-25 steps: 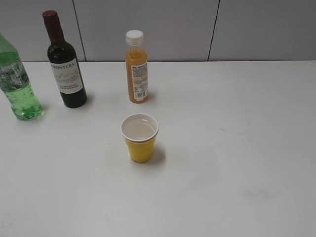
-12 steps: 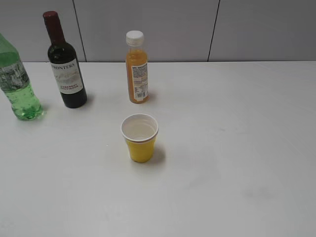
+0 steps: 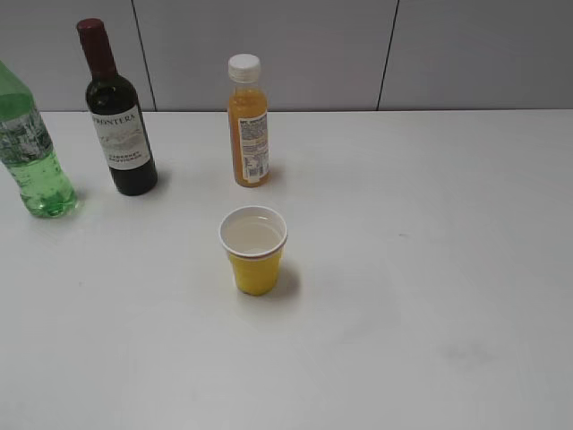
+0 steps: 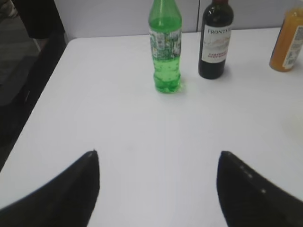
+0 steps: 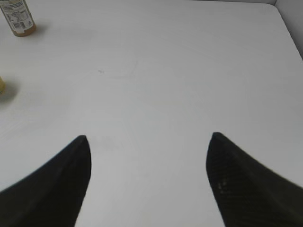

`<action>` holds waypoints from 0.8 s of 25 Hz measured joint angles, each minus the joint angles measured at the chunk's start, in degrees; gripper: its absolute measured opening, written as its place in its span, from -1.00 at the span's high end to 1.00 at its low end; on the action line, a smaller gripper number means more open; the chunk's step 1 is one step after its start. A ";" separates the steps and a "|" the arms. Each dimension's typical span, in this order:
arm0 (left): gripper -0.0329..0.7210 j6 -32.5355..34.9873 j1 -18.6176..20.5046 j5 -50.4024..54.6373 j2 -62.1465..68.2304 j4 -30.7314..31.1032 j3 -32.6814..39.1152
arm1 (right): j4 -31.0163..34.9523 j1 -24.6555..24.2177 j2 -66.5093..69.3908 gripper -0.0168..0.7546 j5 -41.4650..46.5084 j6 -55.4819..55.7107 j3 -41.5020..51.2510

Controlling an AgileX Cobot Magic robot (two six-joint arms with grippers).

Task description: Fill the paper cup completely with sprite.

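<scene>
The yellow paper cup (image 3: 254, 251) stands upright in the middle of the white table, with only its empty white inside showing. The green sprite bottle (image 3: 31, 152) stands upright at the far left; in the left wrist view the sprite bottle (image 4: 165, 49) is straight ahead, well beyond the fingertips. My left gripper (image 4: 157, 153) is open over bare table with nothing between its fingers. My right gripper (image 5: 147, 136) is also open and empty over the right part of the table; a sliver of the cup (image 5: 2, 85) shows at that view's left edge. Neither arm appears in the exterior view.
A dark wine bottle (image 3: 118, 116) stands right of the sprite, and an orange juice bottle (image 3: 248, 125) with a white cap stands behind the cup. The table's left edge (image 4: 42, 90) drops off beside the sprite. A grey wall runs along the back.
</scene>
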 joint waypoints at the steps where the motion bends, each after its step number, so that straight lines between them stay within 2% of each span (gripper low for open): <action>1: -0.65 0.00 0.00 -0.18 0.00 -0.12 1.11 | 0.00 0.00 0.00 -0.56 0.00 0.00 0.00; 9: -0.65 0.00 -0.15 -2.25 0.00 -0.79 3.86 | 0.00 0.00 0.00 -0.56 0.00 0.00 0.02; 15: -0.65 0.00 -3.26 -2.49 0.00 -0.79 3.86 | 0.00 0.00 0.00 -0.56 0.00 0.00 0.02; 20: -0.65 0.00 -3.61 -2.54 0.00 -0.79 3.86 | 0.00 0.00 0.00 -0.56 0.00 0.00 0.02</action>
